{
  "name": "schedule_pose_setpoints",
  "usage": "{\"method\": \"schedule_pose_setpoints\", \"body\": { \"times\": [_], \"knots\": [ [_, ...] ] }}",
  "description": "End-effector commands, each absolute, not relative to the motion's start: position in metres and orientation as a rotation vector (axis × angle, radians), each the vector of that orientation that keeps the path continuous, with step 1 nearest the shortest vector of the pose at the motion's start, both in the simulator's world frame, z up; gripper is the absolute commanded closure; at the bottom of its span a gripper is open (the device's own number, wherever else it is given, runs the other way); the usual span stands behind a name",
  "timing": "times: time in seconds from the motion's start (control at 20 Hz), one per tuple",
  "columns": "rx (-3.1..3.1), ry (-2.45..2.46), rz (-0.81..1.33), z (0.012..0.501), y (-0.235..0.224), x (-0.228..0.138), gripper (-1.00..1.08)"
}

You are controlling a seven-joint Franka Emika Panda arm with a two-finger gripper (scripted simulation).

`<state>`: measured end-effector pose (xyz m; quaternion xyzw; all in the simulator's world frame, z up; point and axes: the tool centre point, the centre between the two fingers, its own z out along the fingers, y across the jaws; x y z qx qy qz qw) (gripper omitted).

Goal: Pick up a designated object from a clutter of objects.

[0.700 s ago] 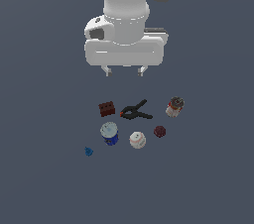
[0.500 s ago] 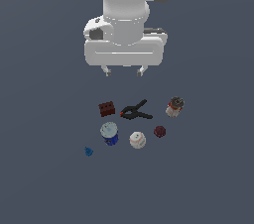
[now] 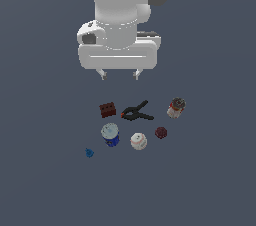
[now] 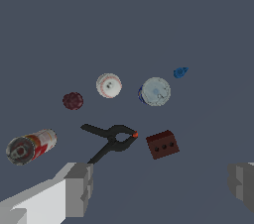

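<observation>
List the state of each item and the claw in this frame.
claw: open, empty, above the clutter
small white baseball with red stitching: resting, untouched
blue can with white top: upright
white-and-red can with dark top: upright
black spring clamp: lying flat
dark red studded brick: resting

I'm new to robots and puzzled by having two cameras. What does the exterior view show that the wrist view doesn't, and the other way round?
Only the exterior view shows the robot's white arm body and the whole end effector hanging open above the clutter, touching nothing.

Only the wrist view shows the two finger pads close up, and the open dark end of the upright white-and-red can.

Both show the same items: the baseball, blue can, black spring clamp, dark red studded brick, dark red ball and tiny blue piece.
</observation>
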<state>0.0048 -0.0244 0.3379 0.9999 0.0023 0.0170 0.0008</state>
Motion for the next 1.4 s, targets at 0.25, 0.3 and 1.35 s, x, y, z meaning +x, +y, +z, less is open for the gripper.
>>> {"method": "schedule_pose_setpoints", "body": {
  "times": [0.25,0.3,1.35],
  "knots": [
    [3.141,-0.041,0.052,0.332,-0.022,0.009,-0.92],
    [3.141,-0.055,0.052,0.330,-0.021,0.011,-0.92],
    [3.078,-0.681,0.027,0.244,0.005,0.059,-0.92]
  ]
}}
